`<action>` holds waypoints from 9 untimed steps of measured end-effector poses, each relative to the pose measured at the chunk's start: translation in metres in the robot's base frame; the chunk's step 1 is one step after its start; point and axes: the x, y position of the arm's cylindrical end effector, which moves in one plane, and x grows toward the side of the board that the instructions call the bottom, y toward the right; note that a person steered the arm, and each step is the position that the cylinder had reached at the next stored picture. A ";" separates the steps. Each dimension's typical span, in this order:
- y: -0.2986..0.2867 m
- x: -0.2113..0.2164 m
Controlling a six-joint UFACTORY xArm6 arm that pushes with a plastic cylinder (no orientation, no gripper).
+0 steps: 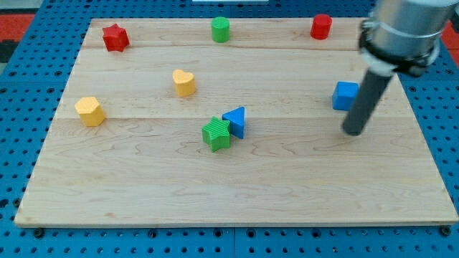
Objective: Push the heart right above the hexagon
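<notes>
The yellow heart (184, 82) lies on the wooden board (237, 193), left of centre. The yellow hexagon (90, 110) sits lower and further to the view's left, near the board's left edge. My tip (353, 131) rests on the board at the view's right, far from both yellow blocks. It stands just below and right of the blue cube (345, 95), close to it.
A green star (216, 134) and a blue triangle (235, 121) touch near the board's centre. A red star (115, 37), a green cylinder (220, 29) and a red cylinder (320, 26) line the top edge. A blue pegboard (21, 107) surrounds the board.
</notes>
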 end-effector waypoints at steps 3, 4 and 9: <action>-0.027 -0.035; -0.027 -0.035; -0.243 -0.116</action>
